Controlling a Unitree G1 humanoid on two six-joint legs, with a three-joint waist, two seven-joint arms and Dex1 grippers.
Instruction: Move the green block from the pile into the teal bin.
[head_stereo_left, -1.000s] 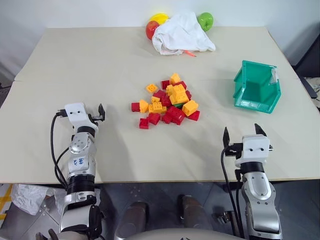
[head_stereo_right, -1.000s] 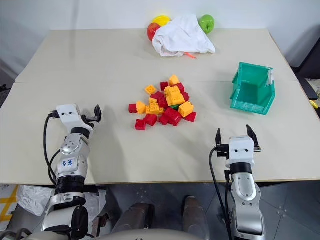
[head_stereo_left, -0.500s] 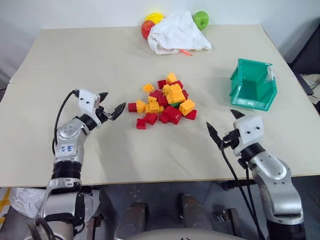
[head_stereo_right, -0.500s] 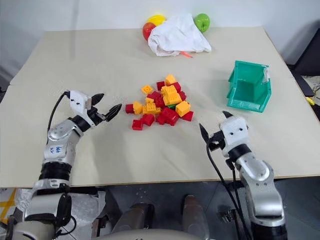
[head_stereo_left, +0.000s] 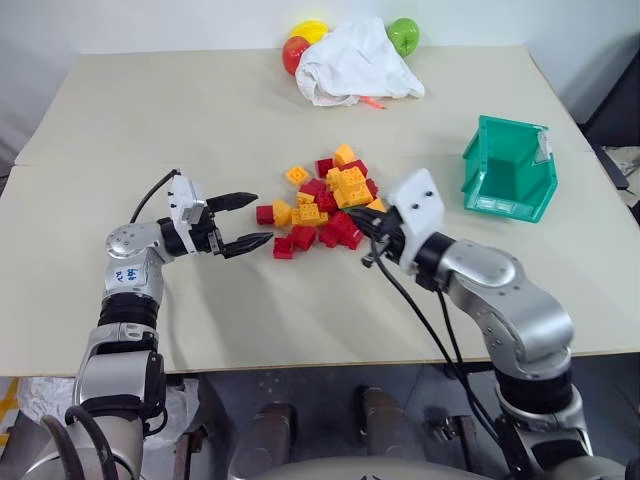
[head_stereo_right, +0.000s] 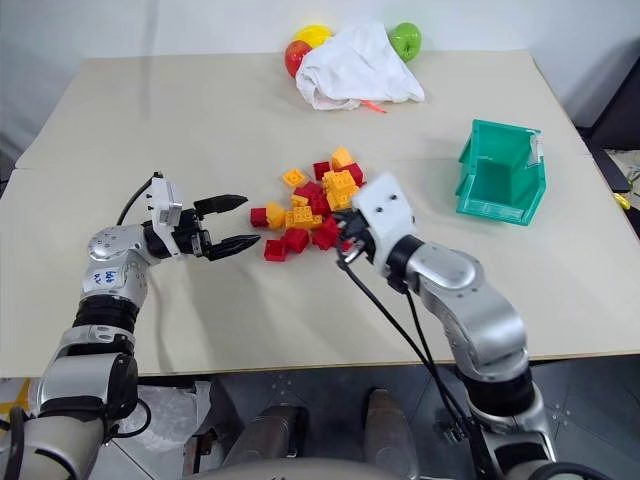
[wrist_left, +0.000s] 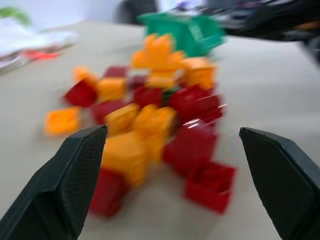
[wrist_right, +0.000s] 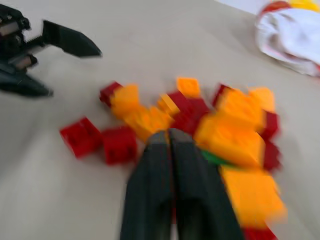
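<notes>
The pile (head_stereo_left: 325, 205) of red and yellow bricks lies mid-table. A sliver of the green block (wrist_right: 215, 157) peeks out from under a yellow brick on the pile's right side, just beside my right fingertips; it also shows as a thin green edge (wrist_left: 170, 92) in the left wrist view. My right gripper (head_stereo_left: 355, 220) is shut, empty, with its tips at the pile's near-right edge. My left gripper (head_stereo_left: 262, 218) is open, level, pointing at the pile's left side, a short gap from the nearest red brick. The teal bin (head_stereo_left: 510, 170) stands to the right, empty.
A white cloth (head_stereo_left: 355, 65) lies at the table's back edge among red (head_stereo_left: 292, 52), yellow (head_stereo_left: 310, 30) and green (head_stereo_left: 403, 35) toy fruits. Black cables (head_stereo_left: 420, 310) hang below my right forearm. Bare tabletop lies between the pile and the bin.
Both arms swung inward to the pile. The right gripper went from open to shut and rose to the pile's right edge. The left gripper turned to point at the pile and stayed open.
</notes>
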